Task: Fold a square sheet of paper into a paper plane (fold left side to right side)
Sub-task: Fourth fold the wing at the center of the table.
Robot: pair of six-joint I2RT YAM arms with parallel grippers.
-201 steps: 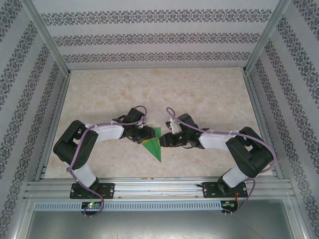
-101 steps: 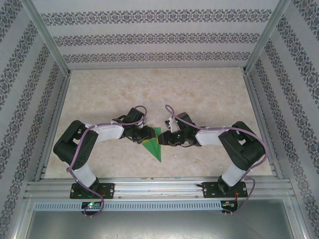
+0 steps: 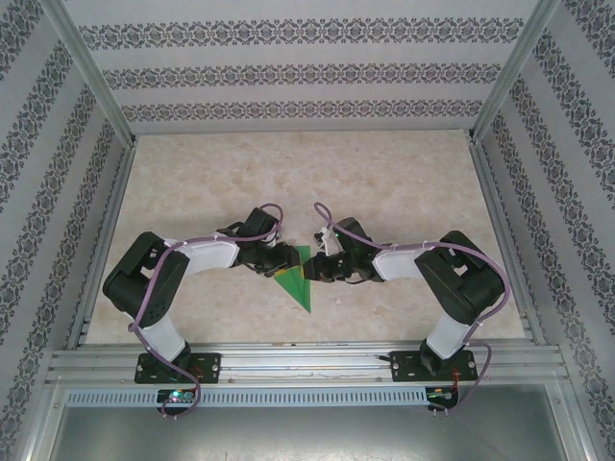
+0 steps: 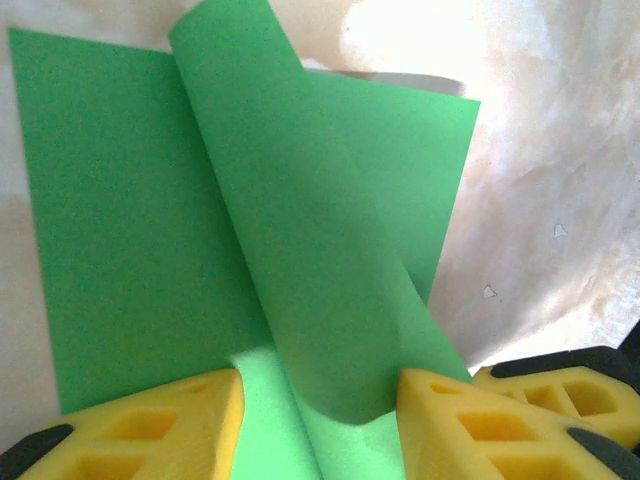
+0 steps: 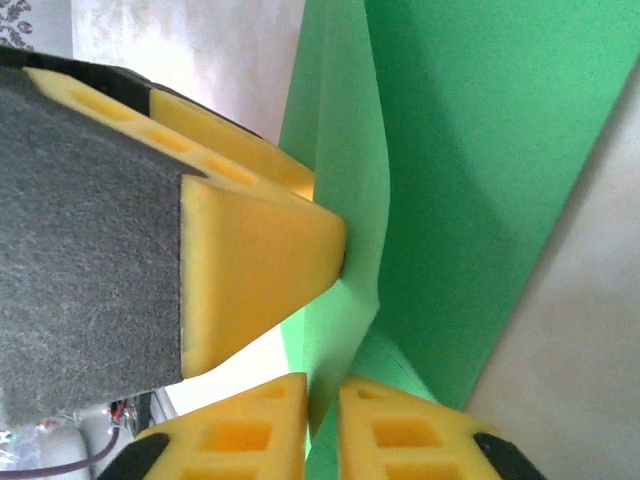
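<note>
Near edge first: the left arm (image 3: 159,279) comes in from 7 o'clock and the right arm (image 3: 461,280) from 5 o'clock, and they meet just short of the middle of the table (image 3: 384,182). Between them lies the green paper (image 3: 299,288), a narrow shape with its point aimed at 6 o'clock, toward the bases. Its far end shows between the two grippers.

Left gripper (image 4: 320,380), close up: the yellow fingers (image 4: 150,425) stand well apart on the sheet. A loose flap curls up between them toward 12 o'clock, nothing pinched. Their roots are cut off at the bottom of the frame.

Right gripper (image 5: 322,388): its two fingers (image 5: 400,435) are pressed almost together, clamped on the green paper, with the upright fold caught in the slit. A finger of the left gripper pokes in from 9 o'clock, tip against that fold. How many layers sit there is hard to make out.

Beyond that, marbled tabletop runs to the patterned back wall (image 3: 307,72).
</note>
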